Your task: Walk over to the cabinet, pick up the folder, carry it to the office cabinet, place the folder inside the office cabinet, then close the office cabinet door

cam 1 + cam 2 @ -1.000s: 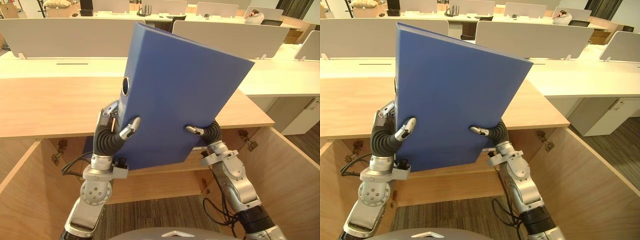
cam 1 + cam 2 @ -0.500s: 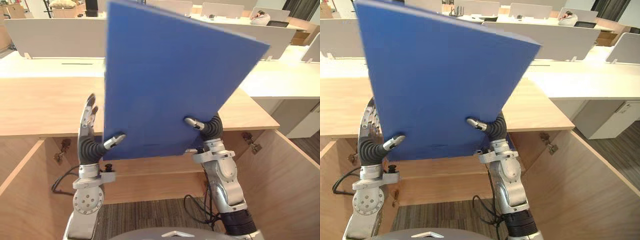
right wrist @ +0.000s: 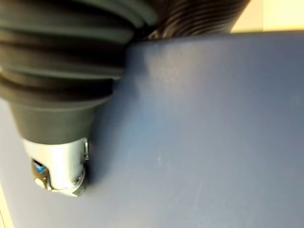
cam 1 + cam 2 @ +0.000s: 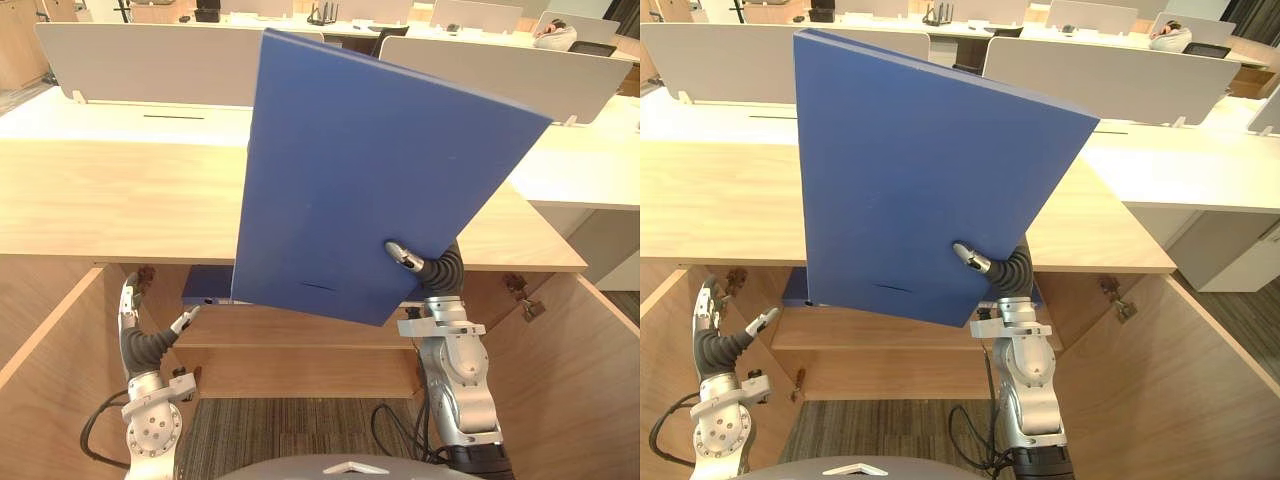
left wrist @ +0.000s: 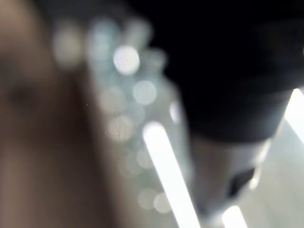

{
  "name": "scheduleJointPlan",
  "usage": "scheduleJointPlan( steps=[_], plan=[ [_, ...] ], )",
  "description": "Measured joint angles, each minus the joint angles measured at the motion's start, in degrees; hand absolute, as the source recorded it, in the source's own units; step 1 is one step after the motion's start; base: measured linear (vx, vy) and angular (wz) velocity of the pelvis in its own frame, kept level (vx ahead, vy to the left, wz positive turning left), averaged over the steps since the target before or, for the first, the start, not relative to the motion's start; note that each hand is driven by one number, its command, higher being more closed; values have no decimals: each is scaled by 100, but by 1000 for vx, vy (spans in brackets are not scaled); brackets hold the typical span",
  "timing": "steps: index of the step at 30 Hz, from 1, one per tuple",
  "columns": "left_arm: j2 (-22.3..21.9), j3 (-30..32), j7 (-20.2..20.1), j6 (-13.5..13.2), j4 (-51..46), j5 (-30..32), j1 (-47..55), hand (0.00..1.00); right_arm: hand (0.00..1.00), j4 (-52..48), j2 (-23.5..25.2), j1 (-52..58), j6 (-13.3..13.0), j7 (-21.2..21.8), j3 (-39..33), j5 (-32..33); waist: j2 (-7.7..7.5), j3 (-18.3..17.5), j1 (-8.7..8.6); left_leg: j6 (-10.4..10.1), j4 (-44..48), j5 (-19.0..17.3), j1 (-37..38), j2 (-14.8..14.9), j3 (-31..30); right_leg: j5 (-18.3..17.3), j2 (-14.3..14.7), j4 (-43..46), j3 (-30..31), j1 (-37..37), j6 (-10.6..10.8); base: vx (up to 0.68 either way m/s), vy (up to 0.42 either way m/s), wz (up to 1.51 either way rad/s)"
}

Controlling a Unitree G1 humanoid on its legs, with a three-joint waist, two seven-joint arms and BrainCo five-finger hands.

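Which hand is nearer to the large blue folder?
Right. The right hand pinches the large blue folder at its lower edge, thumb on the front cover. The left hand is open, apart from it, below its lower left corner.

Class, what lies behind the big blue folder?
Behind the folder: the wooden cabinet top and, on the shelf below, a flat blue item; its middle is covered.

The right hand [image 4: 418,264] pinches the blue folder [image 4: 370,170] with its thumb in front, and its fingers are hidden behind it. The folder covers the middle of the cabinet top [image 4: 100,210]. Under that top's front edge another blue thing [image 4: 205,286] peeks out, mostly hidden.
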Motion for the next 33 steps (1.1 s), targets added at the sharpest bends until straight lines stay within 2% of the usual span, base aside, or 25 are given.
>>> scheduleJointPlan(
  steps=[4, 8, 14, 15, 16, 17, 22, 24, 26, 27, 28, 30, 33],
  plan=[
    [-33, -7, -25, 60, 640, 1, -8, 0, 100, 66, -2, 60, 1, -73, 24, -208, -18, 77, 38, 10, 0, 7, 3, 0, -60, -20, -1, 26, -56, 2, -13, 14, -8, 8],
    [-20, -42, -237, 201, 1971, -48, -132, 0, 100, 554, -28, 116, 32, -127, 308, -424, -11, 185, 49, 9, 0, 8, 4, 5, -63, -53, 0, 70, -60, -17, -33, 0, 0, 0],
    [38, -82, -395, 346, 3327, -96, -246, 0, 100, 869, -48, 193, 33, -166, 746, -884, -11, 216, 48, -11, 1, -6, 11, 34, 0, -74, 1, 71, -1, -36, -88, 0, -1, -4],
    [122, -113, -429, 362, 3656, -96, -290, 0, 100, 1013, -30, 193, 26, -176, 847, -975, 44, 270, 50, -20, 1, -14, 26, 38, 7, -61, 16, 35, 1, 11, -101, 4, -5, -7],
    [197, -124, -468, 396, 3992, -101, -385, 0, 100, 1186, -32, 174, 26, -209, 951, -1055, -39, 310, 48, -31, 1, -23, 102, 49, 19, -52, 24, 5, 10, 78, -104, -17, -9, -5],
    [223, -123, -471, 406, 4135, -103, -405, 0, 100, 1261, -32, 186, 26, -248, 1010, -1130, 34, 361, 53, -68, 1, -50, 100, 55, 26, -53, 29, -5, 16, 71, -106, -33, -12, -7],
    [461, -116, -496, 478, 4917, -204, -571, 0, 100, 1740, -95, 169, 31, -306, 1418, -1656, 81, 430, 95, -76, 2, -138, 75, 111, 205, -92, 86, 5, 183, 0, -92, -19, -10, -15],
    [526, -123, -510, 496, 5054, -205, -618, 0, 100, 1784, -198, 137, 30, -311, 1614, -1797, 103, 452, 106, -65, 11, -148, -89, 137, 330, -178, 75, 257, 304, -356, -133, -36, 4, -31],
    [612, -140, -511, 506, 5185, -202, -806, 0, 100, 1818, -288, -9, 30, -317, 1767, -1893, 89, 702, 92, -92, 250, -148, -373, 140, 364, -254, 46, 688, 393, -759, -195, 19, 3, -14],
    [701, -240, -511, 506, 5218, -199, -1026, 0, 100, 1825, -326, -196, 31, -362, 1819, -2053, 56, 1018, 86, -66, 884, -353, -768, 165, 349, -291, -6, 1018, 396, -1017, -201, -9, -11, 7],
    [720, -277, -513, 506, 5233, -195, -1142, 0, 100, 1836, -357, -311, 32, -379, 1832, -2098, 89, 1190, 84, -60, 1267, -512, -995, 204, 346, -328, -9, 1169, 397, -1131, -206, -85, -16, 7],
    [717, -426, -516, 501, 5273, -191, -1497, 0, 100, 1986, -521, -797, 21, -506, 1946, -2279, 365, 1627, 84, -48, 2559, -1043, -1849, 409, 324, -545, 25, 1822, 392, -1687, -187, -141, 19, -1],
    [769, -469, -515, 465, 5239, -192, -1768, 0, 100, 2067, -607, -1213, 15, -558, 2140, -2552, 537, 1982, 83, -33, 3439, -1420, -2547, 537, 272, -916, 4, 2712, 400, -2378, -208, -173, 40, 0]
  ],
)
